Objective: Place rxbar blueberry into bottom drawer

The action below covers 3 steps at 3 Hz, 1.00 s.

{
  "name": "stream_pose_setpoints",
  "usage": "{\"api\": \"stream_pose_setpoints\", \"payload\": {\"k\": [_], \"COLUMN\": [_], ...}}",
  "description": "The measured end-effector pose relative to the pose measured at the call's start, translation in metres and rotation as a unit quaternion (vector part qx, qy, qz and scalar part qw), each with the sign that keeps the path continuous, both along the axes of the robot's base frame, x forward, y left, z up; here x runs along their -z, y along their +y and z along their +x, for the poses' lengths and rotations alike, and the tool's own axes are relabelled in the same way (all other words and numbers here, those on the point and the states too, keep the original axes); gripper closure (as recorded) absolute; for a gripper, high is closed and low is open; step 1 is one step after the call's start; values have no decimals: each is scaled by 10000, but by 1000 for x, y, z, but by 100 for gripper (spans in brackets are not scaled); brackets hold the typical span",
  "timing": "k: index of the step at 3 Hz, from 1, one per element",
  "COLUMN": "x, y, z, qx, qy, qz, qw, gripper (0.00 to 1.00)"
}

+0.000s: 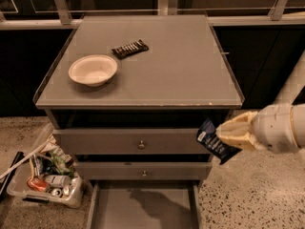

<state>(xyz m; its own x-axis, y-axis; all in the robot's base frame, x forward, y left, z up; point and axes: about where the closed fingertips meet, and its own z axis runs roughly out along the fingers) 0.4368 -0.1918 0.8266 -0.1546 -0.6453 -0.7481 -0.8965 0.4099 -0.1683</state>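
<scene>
The rxbar blueberry [213,141], a dark blue wrapper with white print, hangs tilted in front of the cabinet's right side at the height of the top drawer. My gripper [227,136] comes in from the right on a white arm and is shut on the bar's upper right end. The bottom drawer [143,208] is pulled out at the bottom of the view, a flat grey tray with thin side walls and nothing visible in it. The bar is above and to the right of the drawer's right wall.
On the cabinet top [190,70] stand a white bowl [93,69] and a black-brown bar [129,48]. Two upper drawers with knobs [141,145] are shut. A clear bin of cans and trash [45,178] sits on the floor at the left. A white post [293,87] stands at the right.
</scene>
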Motion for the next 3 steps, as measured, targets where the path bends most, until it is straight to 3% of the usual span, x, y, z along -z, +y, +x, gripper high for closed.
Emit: {"api": "stream_pose_setpoints", "payload": {"k": [2,3], "x": [125,130], "y": [7,8], "z": [-16,-17], "qx": [64,65], "qy": [718,736], "qz": [-171,-182], "qw": [9972,9971], "gripper": [100,100]}}
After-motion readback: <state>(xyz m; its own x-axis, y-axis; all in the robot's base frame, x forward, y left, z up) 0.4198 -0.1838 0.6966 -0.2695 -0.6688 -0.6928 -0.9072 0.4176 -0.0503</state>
